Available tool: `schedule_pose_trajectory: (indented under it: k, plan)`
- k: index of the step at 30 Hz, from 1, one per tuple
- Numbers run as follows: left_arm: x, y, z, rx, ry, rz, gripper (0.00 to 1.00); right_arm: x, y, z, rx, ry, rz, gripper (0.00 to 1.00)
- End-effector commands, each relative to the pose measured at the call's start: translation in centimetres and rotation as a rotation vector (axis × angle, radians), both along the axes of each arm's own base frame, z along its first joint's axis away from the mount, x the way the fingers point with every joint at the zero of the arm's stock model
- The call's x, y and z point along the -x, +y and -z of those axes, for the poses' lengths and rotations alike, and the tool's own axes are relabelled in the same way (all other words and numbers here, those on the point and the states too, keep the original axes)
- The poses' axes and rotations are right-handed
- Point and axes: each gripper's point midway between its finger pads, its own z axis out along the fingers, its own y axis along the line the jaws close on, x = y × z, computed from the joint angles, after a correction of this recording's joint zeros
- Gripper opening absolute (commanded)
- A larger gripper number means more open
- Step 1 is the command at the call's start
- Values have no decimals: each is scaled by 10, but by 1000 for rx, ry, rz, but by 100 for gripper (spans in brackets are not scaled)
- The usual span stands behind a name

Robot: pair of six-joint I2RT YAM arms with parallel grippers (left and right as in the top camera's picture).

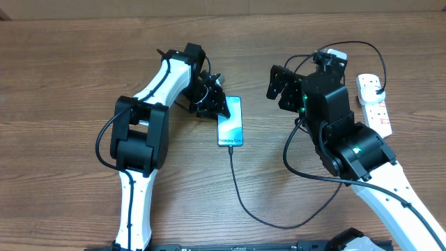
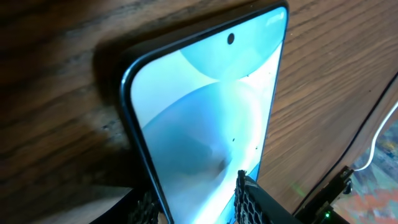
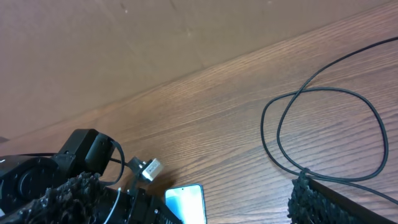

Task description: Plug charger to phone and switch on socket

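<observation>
The phone (image 1: 231,122) lies on the wooden table with its blue screen up. The charger cable (image 1: 240,195) runs from the phone's near end, curves right and goes up toward the socket (image 1: 376,111), where a white plug (image 1: 377,90) sits at the white power strip. My left gripper (image 1: 213,103) is at the phone's far end. In the left wrist view its fingers (image 2: 196,208) are part open, close to the phone (image 2: 205,112). My right gripper (image 1: 283,84) is wide open and empty, raised to the right of the phone. The phone also shows in the right wrist view (image 3: 185,200).
The power strip lies at the right of the table. Black cable loops (image 3: 323,130) show at the right of the right wrist view. A brown cardboard wall (image 3: 124,50) stands behind the table.
</observation>
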Motion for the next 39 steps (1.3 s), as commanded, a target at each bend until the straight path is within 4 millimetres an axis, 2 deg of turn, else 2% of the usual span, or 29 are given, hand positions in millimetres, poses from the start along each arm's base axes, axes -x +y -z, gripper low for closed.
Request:
schedule_pose_trajectory:
  k: [1,4,8,9,10,11,12,17,19,22,26,30,34,36,37,39]
  plan:
    - [1,28,31,-163,7,1,45,-6,1,-4,-8,-9,7,100]
    - [2,28,31,-165,11,1,50,-11,-1,5,15,9,27,100]
    - [0,36,33,-215,-2,6,77,-16,-1,18,39,38,38,100]
    - [0,39,34,-235,-6,7,85,-17,0,21,43,46,38,100]
    - [-1,41,33,-245,-8,8,100,-17,-1,23,47,53,40,100]
    - [-1,43,33,-256,-11,10,100,-17,-2,25,51,60,43,100]
    - [-2,44,32,-265,-16,10,100,-17,-6,28,54,69,51,96]
    - [-15,49,18,-301,-72,6,100,-18,-37,38,53,123,136,51]
    - [-26,53,4,-319,-119,-4,100,-19,-52,42,43,148,164,41]
    - [-47,63,-28,-344,-218,-45,100,-21,-79,49,7,187,210,26]
    - [-72,85,-90,-375,-375,-131,100,-19,-124,57,-44,237,297,7]
    - [-80,108,-161,-381,-539,-225,100,-14,-174,68,-111,284,403,4]
    - [-70,137,-228,-431,-671,-331,100,-5,-223,92,-180,367,515,4]
    - [-55,153,-262,-476,-737,-372,100,-1,-244,108,-227,422,558,4]
    - [-39,166,-289,-519,-788,-403,100,2,-263,123,-260,484,603,4]
    - [-20,179,-312,-565,-827,-433,100,4,-279,136,-278,545,645,4]
